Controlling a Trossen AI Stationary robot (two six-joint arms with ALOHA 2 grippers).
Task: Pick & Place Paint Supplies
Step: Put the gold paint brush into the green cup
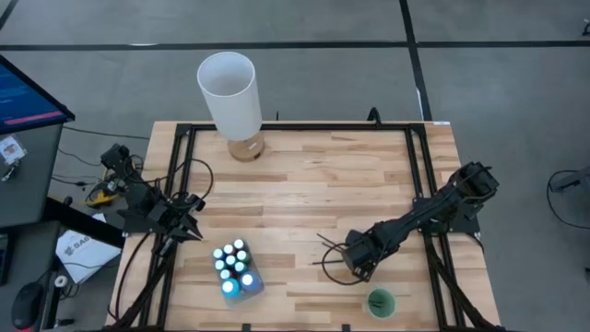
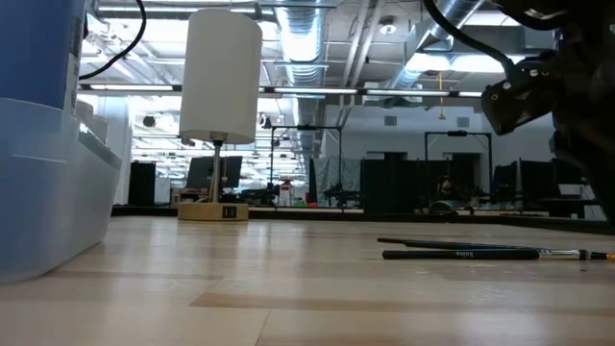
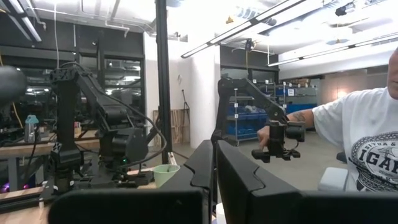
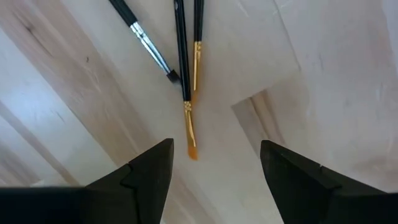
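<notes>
Several small white-capped bottles (image 1: 234, 266) stand packed together on the table's near left part; in the low view a blue one (image 2: 34, 58) shows in a clear holder (image 2: 53, 207). Three thin dark brushes (image 1: 332, 255) lie flat on the table, also seen in the right wrist view (image 4: 183, 68) and the low view (image 2: 461, 254). My right gripper (image 4: 216, 149) hovers open over their bristle ends and shows in the high view (image 1: 350, 263). My left gripper (image 1: 194, 231) waits shut at the table's left edge, seen in the left wrist view (image 3: 214, 167).
A tall white cylinder (image 1: 229, 92) stands on a small wooden base at the far edge. A small green cup (image 1: 380, 301) stands near the front edge, close to my right gripper. A person (image 3: 367, 143) is at the front of the table. Bare wood lies in the table's middle.
</notes>
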